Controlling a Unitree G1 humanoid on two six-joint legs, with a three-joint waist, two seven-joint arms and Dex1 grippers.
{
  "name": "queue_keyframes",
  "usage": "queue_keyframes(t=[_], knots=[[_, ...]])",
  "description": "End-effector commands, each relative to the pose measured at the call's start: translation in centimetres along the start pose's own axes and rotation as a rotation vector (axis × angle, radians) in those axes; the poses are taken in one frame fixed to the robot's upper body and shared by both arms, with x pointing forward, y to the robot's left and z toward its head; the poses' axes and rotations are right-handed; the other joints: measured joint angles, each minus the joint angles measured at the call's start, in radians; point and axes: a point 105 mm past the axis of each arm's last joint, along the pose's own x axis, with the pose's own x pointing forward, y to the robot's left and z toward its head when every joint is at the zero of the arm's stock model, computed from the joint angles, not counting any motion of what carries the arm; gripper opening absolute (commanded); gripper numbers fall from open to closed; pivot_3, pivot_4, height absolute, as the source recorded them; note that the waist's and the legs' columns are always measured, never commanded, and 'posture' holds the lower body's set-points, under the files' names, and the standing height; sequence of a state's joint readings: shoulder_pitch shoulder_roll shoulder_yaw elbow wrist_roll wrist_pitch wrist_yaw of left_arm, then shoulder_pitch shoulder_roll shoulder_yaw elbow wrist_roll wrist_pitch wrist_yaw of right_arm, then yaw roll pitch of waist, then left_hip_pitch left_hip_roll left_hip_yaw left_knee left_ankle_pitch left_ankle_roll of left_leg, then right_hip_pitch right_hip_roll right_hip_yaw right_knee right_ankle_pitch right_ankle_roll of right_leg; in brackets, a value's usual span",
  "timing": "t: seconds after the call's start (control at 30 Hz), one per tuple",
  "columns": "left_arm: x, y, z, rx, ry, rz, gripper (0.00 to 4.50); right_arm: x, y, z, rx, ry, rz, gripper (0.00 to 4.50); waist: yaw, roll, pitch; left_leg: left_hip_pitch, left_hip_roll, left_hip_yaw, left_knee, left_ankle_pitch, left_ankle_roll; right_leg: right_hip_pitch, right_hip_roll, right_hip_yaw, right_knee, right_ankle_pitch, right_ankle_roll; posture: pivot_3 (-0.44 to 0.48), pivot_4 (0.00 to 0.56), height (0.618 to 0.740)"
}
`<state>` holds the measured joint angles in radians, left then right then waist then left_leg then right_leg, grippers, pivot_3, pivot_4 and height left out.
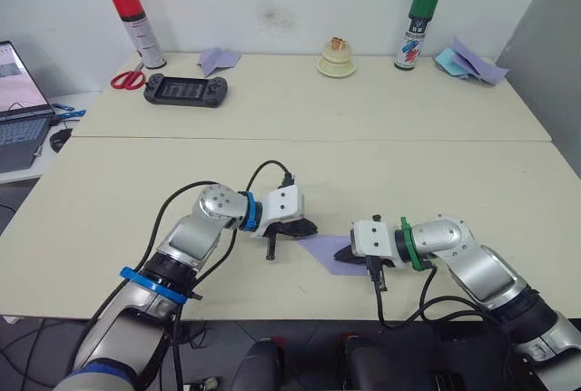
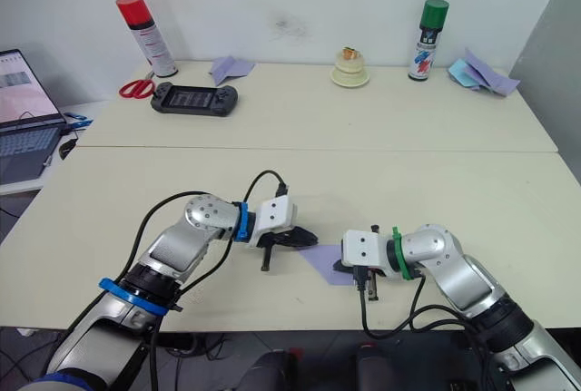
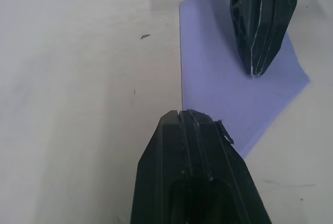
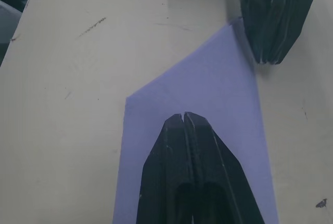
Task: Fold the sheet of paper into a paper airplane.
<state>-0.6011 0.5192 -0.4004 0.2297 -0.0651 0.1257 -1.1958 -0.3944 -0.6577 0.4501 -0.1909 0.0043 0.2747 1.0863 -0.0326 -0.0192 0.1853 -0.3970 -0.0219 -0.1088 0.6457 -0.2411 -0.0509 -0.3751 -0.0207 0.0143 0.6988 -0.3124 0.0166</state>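
The paper airplane [image 1: 327,253] lies flat on the near part of the tabletop [image 1: 300,164], at about six o'clock of the head view, a lavender pointed wedge between the two grippers. The left gripper [image 1: 307,228] reaches in from nine o'clock with its fingers clenched together, tips at the wedge's far-left corner; in the left wrist view the tips sit right at the straight folded edge of the paper [image 3: 229,83], and I cannot tell whether they press the paper or the bare tabletop just beside it. The right gripper [image 1: 345,253] comes from three o'clock, fingers likewise closed with nothing between them, resting on top of the lavender surface [image 4: 208,94] as a pressing tool rather than a clamp. My reading is that a crease is being flattened or the folded shape pinned down. The risks come from the thin paper and the blunt contact: a sideways push by either closed tip could slide the whole wedge over the smooth tabletop instead of sharpening the fold, and if one tip drags while the other holds, the layers may skew or wrinkle. Lifting both tips at once could let the flaps spring open. Far off at twelve o'clock stand a red-capped spray can [image 1: 136,26], a game console [image 1: 186,90] and a green-capped can [image 1: 416,28], well apart from the work.
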Motion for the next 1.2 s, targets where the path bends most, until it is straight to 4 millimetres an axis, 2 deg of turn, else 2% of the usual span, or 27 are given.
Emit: queue_keyframes(t=[0.03,0.57,0.63,0.77,0.87,1.0,1.13,1.2], knots=[[0.2,-0.2,0.0,0.04,0.004,-0.016,0.04,0.0,0.2,-0.1,-0.001,0.002,-0.008,0.0,0.0,0.0,0.0,0.0,0.0,0.0,0.0,0.0,0.0,0.0,0.0,0.0,0.0,0.0,0.0,0.0,0.15,0.722],[1.7,-1.7,-2.7,0.041,0.075,-0.081,0.04,-0.1,-0.1,-0.3,-0.007,0.005,-0.039,0.0,0.001,-0.001,-0.002,0.003,0.0,0.0,0.0,0.0,0.0,0.003,0.0,0.0,0.0,0.0,0.0,0.0,0.15,0.722],[1.8,-1.8,-3.1,0.035,0.084,-0.082,0.04,-0.4,-0.8,0.5,-0.034,-0.043,-0.095,0.0,0.002,-0.001,-0.004,0.005,0.0,0.0,0.0,0.0,0.0,0.005,0.0,0.0,0.0,0.0,0.0,0.0,0.15,0.722],[1.9,-1.7,-3.3,0.015,0.073,-0.078,0.04,-2.5,-2.0,2.2,-0.023,-0.171,-0.23,0.0,0.005,-0.001,-0.004,0.005,-0.001,0.0,0.0,0.0,0.0,0.006,0.0,0.0,0.0,0.0,0.001,0.0,0.15,0.722],[1.9,-1.8,-3.2,0.013,0.06,-0.086,0.0,-4.3,-1.8,2.8,-0.042,-0.245,-0.315,0.59,0.008,-0.001,-0.004,0.005,-0.001,0.0,0.0,0.0,0.0,0.006,-0.001,0.0,-0.001,0.0,0.001,0.0,0.15,0.722],[2.2,-1.7,-2.9,0.017,0.045,-0.093,0.0,-5.4,0.1,2.7,-0.127,-0.268,-0.348,2.03,0.008,-0.001,-0.005,0.005,-0.001,0.0,0.0,0.0,0.0,0.006,-0.001,0.0,-0.001,0.0,0.002,0.0,0.15,0.722],[2.4,-1.4,-2.6,0.019,0.036,-0.093,0.0,-5.9,2.1,0.8,-0.256,-0.195,-0.353,3.42,0.009,-0.001,-0.005,0.006,-0.002,0.001,0.0,0.0,0.0,0.007,-0.001,0.0,-0.001,-0.002,0.006,0.0,0.15,0.722],[2.4,-1.4,-2.6,0.019,0.036,-0.095,0.0,-6.0,2.6,0.0,-0.282,-0.175,-0.356,3.42,0.009,-0.001,-0.006,0.007,-0.002,0.002,0.0,0.0,0.0,0.008,0.0,0.0,-0.001,-0.002,0.007,0.0,0.15,0.722]])
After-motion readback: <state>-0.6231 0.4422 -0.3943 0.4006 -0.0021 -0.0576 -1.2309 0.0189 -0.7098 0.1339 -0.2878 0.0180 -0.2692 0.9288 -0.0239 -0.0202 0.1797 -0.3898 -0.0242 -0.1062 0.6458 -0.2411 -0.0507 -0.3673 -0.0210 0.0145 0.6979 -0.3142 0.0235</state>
